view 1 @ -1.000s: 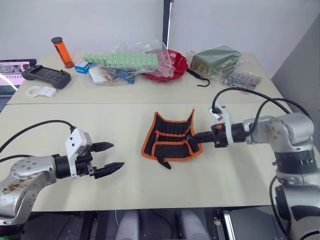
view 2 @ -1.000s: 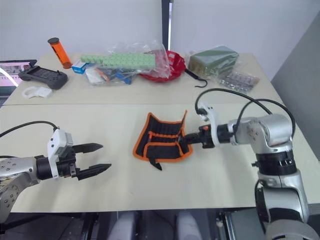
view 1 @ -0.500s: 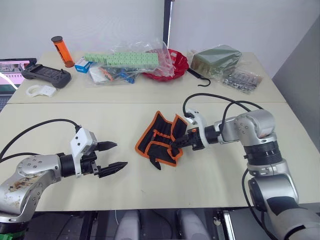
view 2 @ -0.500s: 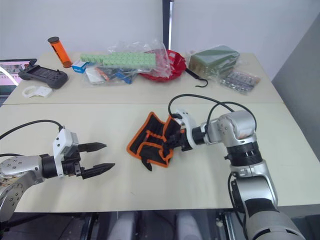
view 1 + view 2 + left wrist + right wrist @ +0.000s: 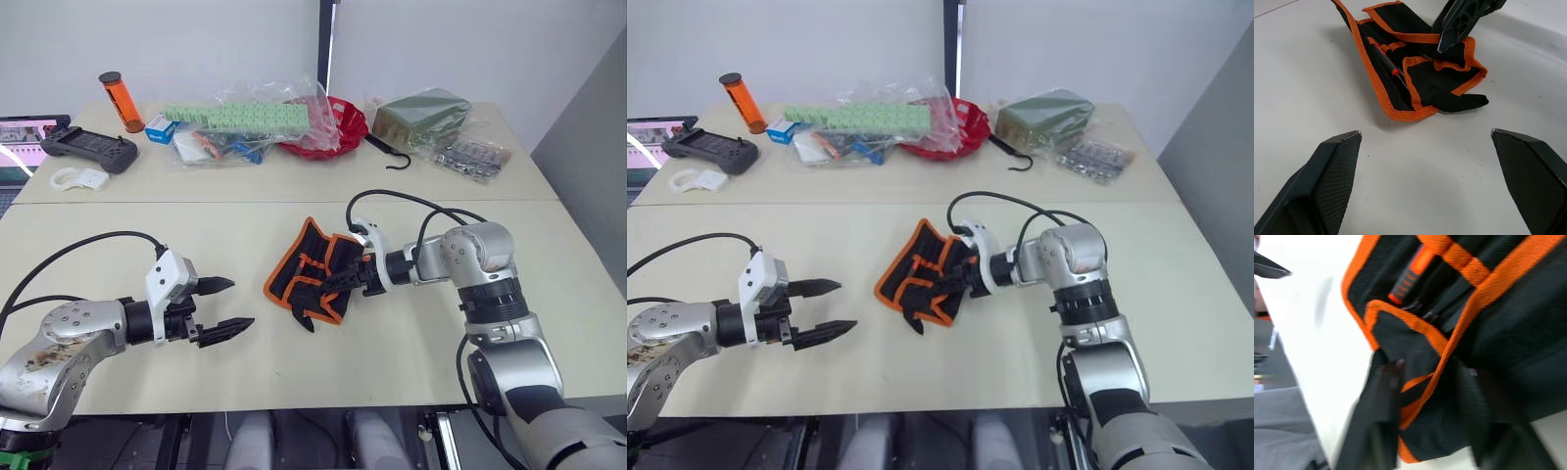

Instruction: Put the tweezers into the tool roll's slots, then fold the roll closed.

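The tool roll [image 5: 299, 279], black with orange binding, lies at the middle of the near table with its right side folded over to the left. My right gripper [image 5: 345, 281] is opening at that folded edge, and orange binding runs between its fingers [image 5: 1382, 396]. A slim black shaft with an orange-red grip [image 5: 1392, 68] sits in the slots [image 5: 1382, 51]; the elastic loop and the front pocket hide parts of the screwdriver. My left gripper [image 5: 223, 305] stands open just above the table, a hand's width left of the roll, with nothing in it.
The far table holds an orange cylinder [image 5: 122, 101], a black controller [image 5: 88, 149], plastic bags with a green box [image 5: 245, 117], a red bowl [image 5: 343, 127], a black hook [image 5: 387, 155] and an olive-green bag [image 5: 421, 117]. A seam [image 5: 196, 202] joins the two tables.
My right gripper has drawn the roll's right side to the left, folding it over the slots. My left gripper has edged slightly right toward the roll and stays open.
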`<state>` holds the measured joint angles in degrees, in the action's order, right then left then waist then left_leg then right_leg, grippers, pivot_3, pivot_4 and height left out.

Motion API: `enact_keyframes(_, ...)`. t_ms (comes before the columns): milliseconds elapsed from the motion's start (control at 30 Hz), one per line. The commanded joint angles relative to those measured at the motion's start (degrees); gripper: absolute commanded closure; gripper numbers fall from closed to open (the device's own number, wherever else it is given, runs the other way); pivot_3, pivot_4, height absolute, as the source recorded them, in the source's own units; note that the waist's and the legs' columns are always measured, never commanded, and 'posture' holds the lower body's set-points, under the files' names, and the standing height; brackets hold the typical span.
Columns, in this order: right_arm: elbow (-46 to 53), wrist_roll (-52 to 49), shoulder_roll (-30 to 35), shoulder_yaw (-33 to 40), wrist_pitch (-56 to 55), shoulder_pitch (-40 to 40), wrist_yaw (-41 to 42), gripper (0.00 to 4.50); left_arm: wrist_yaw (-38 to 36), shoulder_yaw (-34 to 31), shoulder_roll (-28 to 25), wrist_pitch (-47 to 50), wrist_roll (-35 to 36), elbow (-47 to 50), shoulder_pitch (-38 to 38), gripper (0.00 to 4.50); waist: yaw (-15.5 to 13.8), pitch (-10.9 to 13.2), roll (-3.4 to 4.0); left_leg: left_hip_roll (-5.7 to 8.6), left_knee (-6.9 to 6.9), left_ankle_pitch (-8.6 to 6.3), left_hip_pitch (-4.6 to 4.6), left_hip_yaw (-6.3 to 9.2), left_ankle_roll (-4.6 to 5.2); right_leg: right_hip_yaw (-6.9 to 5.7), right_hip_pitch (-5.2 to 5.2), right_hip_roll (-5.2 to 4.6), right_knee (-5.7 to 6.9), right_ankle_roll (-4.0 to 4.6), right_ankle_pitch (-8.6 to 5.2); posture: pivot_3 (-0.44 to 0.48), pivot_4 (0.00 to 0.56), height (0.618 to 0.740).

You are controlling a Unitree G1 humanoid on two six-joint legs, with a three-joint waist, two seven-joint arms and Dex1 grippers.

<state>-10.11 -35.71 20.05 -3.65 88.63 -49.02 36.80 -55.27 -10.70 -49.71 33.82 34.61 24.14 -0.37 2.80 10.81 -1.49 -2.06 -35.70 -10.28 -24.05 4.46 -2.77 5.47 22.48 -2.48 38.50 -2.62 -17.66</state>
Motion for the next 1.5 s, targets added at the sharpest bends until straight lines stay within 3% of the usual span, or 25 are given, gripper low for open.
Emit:
enact_keyframes(33, 1.49, -1.74, 1.18, 1.86, 1.95, 0.67, 0.86, 1.17, -0.51, 0.02, -0.24, -0.72, -0.13, 0.30, -1.22, 0.00, -0.03, 0.00, 0.00, 0.00, 0.00, 0.00, 0.00, 0.00, 0.00, 0.00, 0.00, 0.00, 0.00, 0.00, 0.00, 0.000, 0.150, 0.740)
enact_keyframes(133, 1.87, -3.63, 1.06, 4.81, 3.26, 0.69, 1.65, 0.14, -0.73, 0.39, -0.13, -0.63, -0.18, -0.06, -2.09, 0.00, -0.23, 0.00, 0.00, 0.02, -0.06, 0.00, -0.03, 0.01, 0.00, -0.01, -0.01, -0.01, 0.00, 0.00, 0.00, 0.000, 0.150, 0.740)
enact_keyframes(167, 1.94, -3.92, 0.94, 5.47, 3.56, 0.69, 1.74, 0.07, -0.81, 0.43, -0.10, -0.63, -0.21, -0.12, -2.23, 0.00, -0.25, 0.00, 0.00, 0.03, -0.07, 0.00, -0.04, 0.01, 0.00, -0.01, -0.01, -0.02, -0.01, 0.00, 0.00, 0.000, 0.150, 0.740)
enact_keyframes(433, 5.98, -6.91, 0.54, 14.54, 0.15, 1.91, 2.03, 0.07, -2.44, 1.44, -0.32, -0.64, -0.33, -1.74, -4.68, 0.00, -0.12, 0.00, 0.00, 0.02, -0.05, 0.00, -0.06, 0.01, 0.00, -0.01, 0.03, 0.00, 0.01, -0.01, 0.00, 0.000, 0.150, 0.740)
enact_keyframes(533, 13.78, -7.46, 1.77, 15.72, -9.76, 5.99, 4.78, 0.07, -3.42, 2.01, -0.62, -0.91, -0.71, -2.93, -6.00, 0.00, -0.20, 0.00, 0.00, 0.02, -0.05, 0.00, -0.10, 0.01, 0.00, -0.02, 0.06, -0.01, 0.01, -0.01, 0.00, 0.000, 0.150, 0.740)
enact_keyframes(633, 21.29, -1.62, 5.19, 11.78, -27.41, 13.46, 9.27, 0.07, -4.41, 2.98, -0.67, -1.13, -1.18, -4.07, -7.61, 0.00, -0.40, 0.00, 0.00, 0.02, -0.07, 0.00, -0.15, 0.04, 0.00, -0.06, 0.07, -0.01, -0.04, -0.03, -0.01, 0.000, 0.150, 0.740)
enact_keyframes(733, 19.35, -1.85, 7.76, 10.21, -31.80, 16.54, 14.27, 0.92, -5.40, 3.93, -0.61, -1.43, -1.72, -5.32, -9.21, 0.00, -0.22, 0.01, 0.00, 0.03, -0.09, 0.00, -0.15, 0.02, 0.00, -0.03, 0.05, -0.03, -0.05, -0.05, -0.01, 0.000, 0.150, 0.740)
enact_keyframes(867, 17.15, 6.70, 9.22, 3.84, -45.95, 20.37, 15.73, 2.31, -6.33, 5.10, -0.22, -1.62, -2.09, -6.53, -11.17, 0.00, 0.30, 0.00, 0.00, -0.01, -0.09, 0.00, -0.08, 0.02, 0.00, -0.02, 0.05, 0.03, 0.03, -0.04, 0.00, 0.000, 0.150, 0.740)
enact_keyframes(1067, 15.30, 14.44, 6.73, -3.00, -60.45, 23.46, 16.18, 4.35, -7.00, 5.74, -0.15, -1.49, -1.96, -7.01, -12.23, 0.00, 0.64, 0.01, 0.00, 0.01, -0.08, 0.00, -0.13, 0.01, 0.00, -0.01, 0.08, 0.00, 0.02, -0.04, 0.00, 0.000, 0.150, 0.740)
enact_keyframes(1267, 12.35, 18.65, 3.54, -8.02, -66.77, 24.50, 15.49, 4.47, -7.15, 5.95, -0.22, -1.47, -2.11, -7.15, -12.37, 0.00, 0.57, 0.01, 0.00, 0.01, -0.11, 0.00, -0.10, 0.03, 0.00, -0.03, 0.04, 0.00, 0.05, -0.04, 0.00, 0.000, 0.150, 0.740)
enact_keyframes(1500, 4.07, 27.83, 4.74, -14.59, -70.33, 25.15, 15.01, 4.47, -6.52, 5.73, 0.17, -1.38, -2.14, -6.59, -11.89, 0.00, 0.19, 0.00, -0.01, 0.01, -0.14, 0.00, 0.02, 0.04, 0.00, -0.03, -0.09, 0.00, 0.07, -0.04, 0.00, 0.000, 0.150, 0.740)
